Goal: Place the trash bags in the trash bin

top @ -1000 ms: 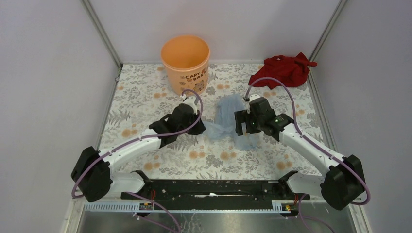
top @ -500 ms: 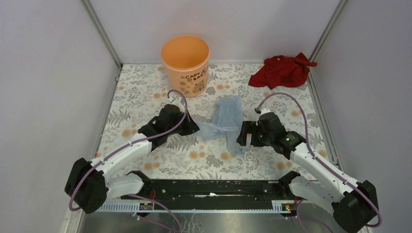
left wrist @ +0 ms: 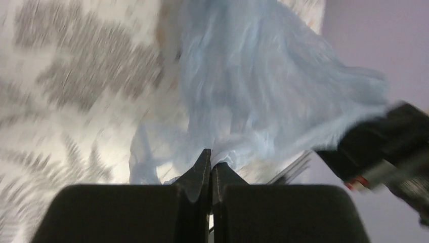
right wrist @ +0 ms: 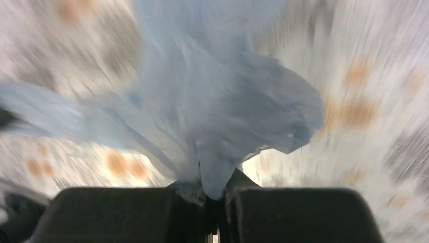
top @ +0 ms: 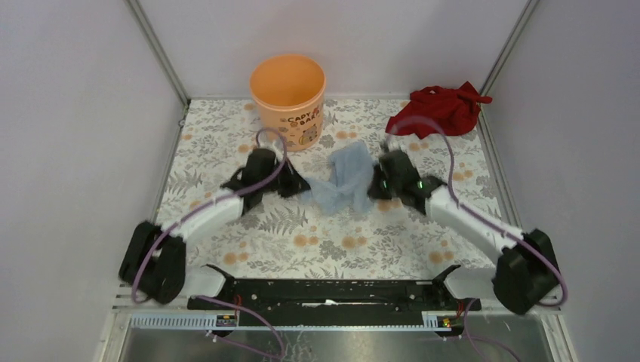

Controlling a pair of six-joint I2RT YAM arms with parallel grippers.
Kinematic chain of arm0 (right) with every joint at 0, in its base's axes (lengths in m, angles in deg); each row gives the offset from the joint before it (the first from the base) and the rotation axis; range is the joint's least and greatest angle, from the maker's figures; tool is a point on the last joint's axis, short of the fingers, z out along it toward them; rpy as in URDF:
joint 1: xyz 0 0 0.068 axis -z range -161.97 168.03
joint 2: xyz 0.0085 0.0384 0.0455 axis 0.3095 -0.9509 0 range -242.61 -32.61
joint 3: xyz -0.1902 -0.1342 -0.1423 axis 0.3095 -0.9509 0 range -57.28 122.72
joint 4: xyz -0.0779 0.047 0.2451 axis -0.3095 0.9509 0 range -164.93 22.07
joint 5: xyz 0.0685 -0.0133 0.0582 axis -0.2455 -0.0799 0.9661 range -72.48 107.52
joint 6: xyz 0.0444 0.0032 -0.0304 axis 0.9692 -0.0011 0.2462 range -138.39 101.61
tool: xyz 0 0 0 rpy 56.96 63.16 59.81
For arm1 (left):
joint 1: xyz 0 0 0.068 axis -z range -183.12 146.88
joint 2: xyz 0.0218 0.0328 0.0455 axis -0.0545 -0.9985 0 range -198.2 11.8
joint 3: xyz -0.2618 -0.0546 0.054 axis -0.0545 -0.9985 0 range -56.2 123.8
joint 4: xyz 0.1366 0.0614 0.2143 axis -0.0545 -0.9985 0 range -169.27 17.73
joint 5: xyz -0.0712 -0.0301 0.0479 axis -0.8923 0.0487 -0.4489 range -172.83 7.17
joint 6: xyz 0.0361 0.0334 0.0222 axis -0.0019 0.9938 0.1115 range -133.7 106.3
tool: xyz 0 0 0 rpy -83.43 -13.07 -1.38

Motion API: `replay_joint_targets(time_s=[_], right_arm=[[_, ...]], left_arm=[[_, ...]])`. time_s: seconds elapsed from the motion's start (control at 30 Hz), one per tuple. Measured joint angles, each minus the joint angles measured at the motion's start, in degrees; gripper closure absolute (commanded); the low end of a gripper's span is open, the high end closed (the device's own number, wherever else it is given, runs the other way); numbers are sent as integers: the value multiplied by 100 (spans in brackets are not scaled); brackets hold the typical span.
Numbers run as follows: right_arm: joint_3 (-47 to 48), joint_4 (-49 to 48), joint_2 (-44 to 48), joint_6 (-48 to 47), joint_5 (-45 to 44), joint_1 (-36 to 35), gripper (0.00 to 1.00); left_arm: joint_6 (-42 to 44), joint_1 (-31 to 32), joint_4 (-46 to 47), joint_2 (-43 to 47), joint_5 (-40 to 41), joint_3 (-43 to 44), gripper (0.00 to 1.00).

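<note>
The trash bag (top: 346,181) was thin, pale blue, see-through film, all wrinkly and bunched up around the middle of the table (top: 332,245). The bin (top: 288,98), a round orange bucket with CAPY BARA on its side, stood upright and open further back, near the bag but not touching.

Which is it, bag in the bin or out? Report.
Out. The bag stretches between left tool and right tool, short of the bin, which looks empty.

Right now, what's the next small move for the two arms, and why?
Probably a joint lift toward the trash bin: the left gripper and the right gripper are each shut on the trash bag, which spans between them, short of the bin.
</note>
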State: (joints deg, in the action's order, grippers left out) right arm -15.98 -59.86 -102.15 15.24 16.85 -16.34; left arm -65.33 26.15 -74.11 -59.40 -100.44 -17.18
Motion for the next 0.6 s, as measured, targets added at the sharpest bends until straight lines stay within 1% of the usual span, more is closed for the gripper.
replay_joint_targets(time_s=[0.03, 0.07, 0.13, 0.17, 0.2, 0.23, 0.27, 0.3, 0.33, 0.37, 0.4, 0.43, 0.47, 0.5, 0.53, 0.57, 0.6], right_arm=[[813, 361, -326, -190, -221, 72, 100], [1703, 608, -669, -413, -448, 138, 100], [3727, 1290, -1381, -918, -992, 332, 100], [4723, 1641, -1659, -1154, -1145, 402, 100], [5552, 1930, -1805, -1338, -1207, 448, 100], [6358, 2090, -1860, -1539, -1185, 472, 100], [6791, 1873, -1692, -1731, -1113, 474, 100], [6822, 1569, -1320, -1873, -997, 459, 100], [6360, 1038, -664, -2024, -844, 435, 100], [5672, 610, 118, -2144, -743, 420, 100], [4900, 210, 796, -2223, -721, 407, 100], [4057, -179, 1593, -2238, -723, 409, 100], [3327, -470, 2188, -2186, -721, 435, 100], [2949, -566, 2308, -2127, -673, 470, 100], [2507, -708, 2166, -2024, -533, 511, 100], [2192, -728, 1871, -1928, -435, 507, 100], [1714, -800, 1342, -1799, -330, 481, 100]], left_arm=[[-98, -168, -66, -393, -98, 422, 100], [-181, -295, -319, -852, -225, 1102, 100], [-98, -393, -503, -1679, -205, 2778, 100], [153, -284, -654, -1904, 68, 3665, 100], [522, -46, -662, -1939, 433, 4389, 100], [852, 225, -592, -1849, 697, 4824, 100], [1174, 614, -404, -1624, 929, 5117, 100], [1445, 1060, -120, -1241, 1123, 5149, 100], [1622, 1456, 48, -811, 1217, 4999, 100], [1764, 1840, 245, -234, 1303, 4616, 100], [1810, 1926, 278, 166, 1412, 4249, 100], [1766, 1823, 348, 487, 1620, 3906, 100], [1663, 1569, 409, 581, 1784, 3641, 100], [1554, 1300, 433, 551, 1888, 3390, 100], [1390, 994, 452, 341, 1928, 2933, 100], [1209, 741, 448, -15, 1967, 2245, 100], [1152, 684, 372, -149, 1978, 2004, 100]])
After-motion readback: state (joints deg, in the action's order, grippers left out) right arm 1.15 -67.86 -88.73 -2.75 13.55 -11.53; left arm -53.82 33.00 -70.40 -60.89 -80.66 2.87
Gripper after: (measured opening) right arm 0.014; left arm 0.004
